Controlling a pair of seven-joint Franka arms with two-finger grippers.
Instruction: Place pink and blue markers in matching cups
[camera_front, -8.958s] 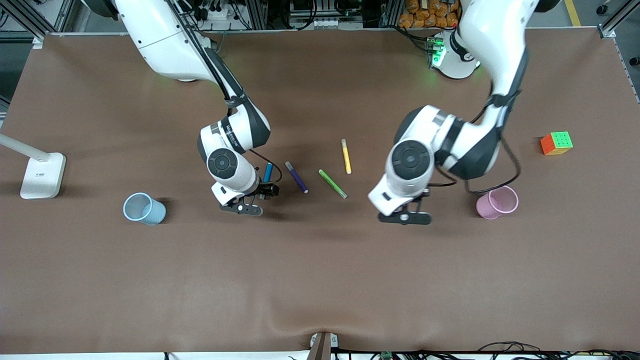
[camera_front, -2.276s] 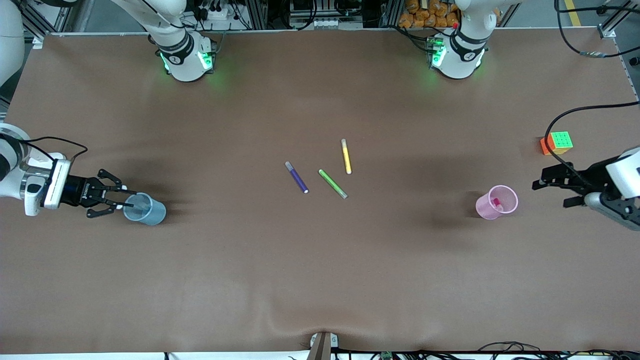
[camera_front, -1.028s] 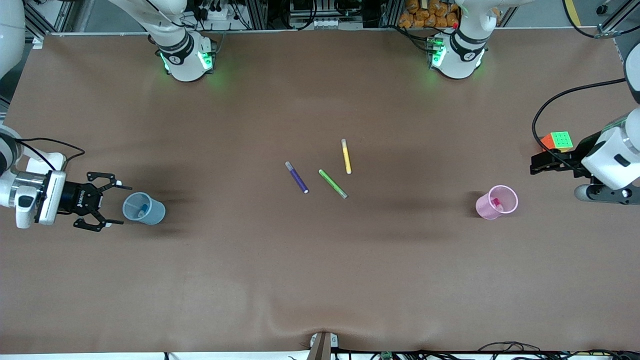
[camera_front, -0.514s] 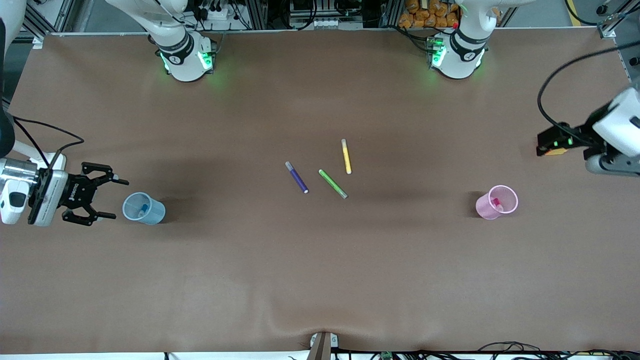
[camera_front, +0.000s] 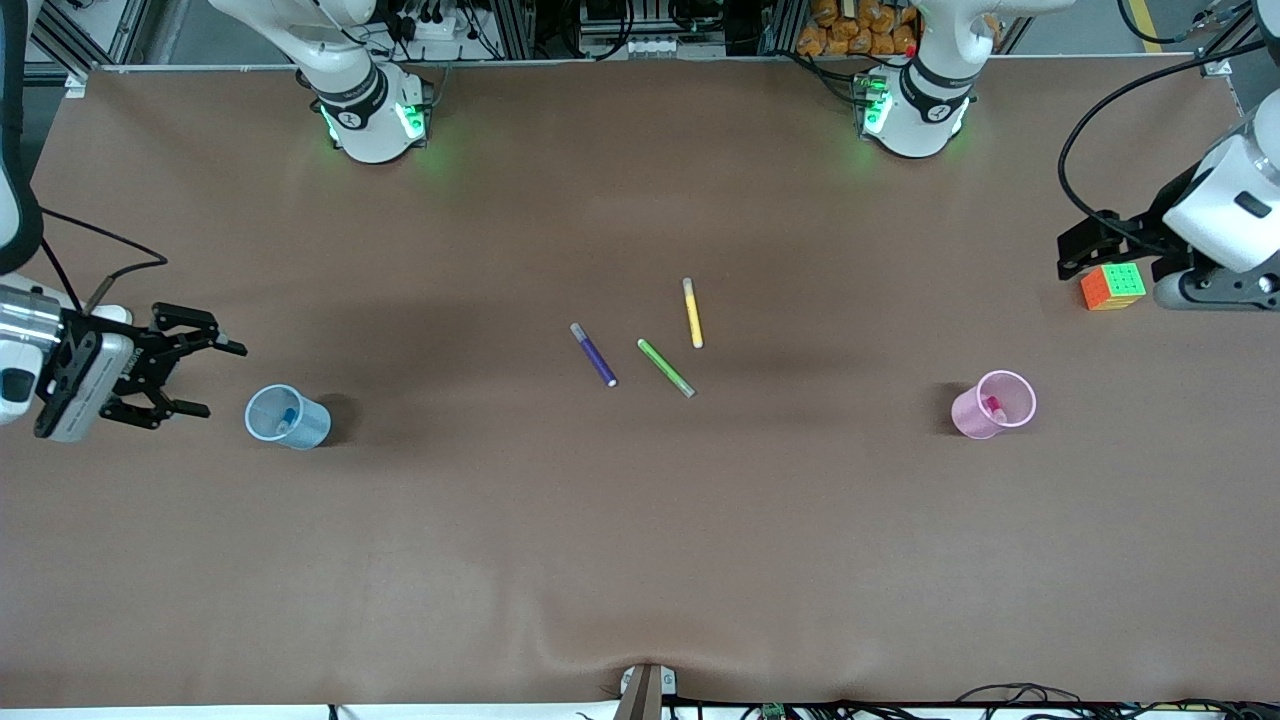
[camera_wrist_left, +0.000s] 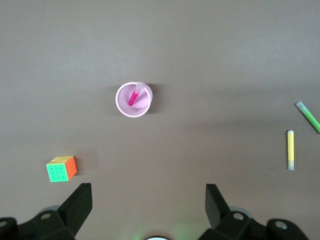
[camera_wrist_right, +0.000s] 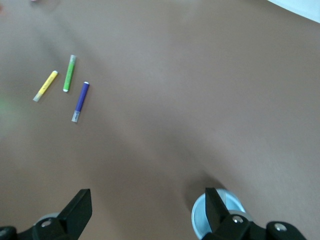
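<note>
Table (camera_front: 640, 560) is covered by a brown mat. Near its centre, purple pen (camera_front: 593, 354), green pen (camera_front: 666, 367) and yellow pen (camera_front: 692, 312) are laid flat. Blue cup (camera_front: 288, 417) is stood toward the right arm's end, pink cup (camera_front: 993, 404) toward the left arm's end. Colour cube (camera_front: 1112, 286) is seated near that end's edge.

Blue marker (camera_front: 286, 417) mostly hidden inside blue cup (camera_front: 300, 431); right arm cut off by edge.
</note>
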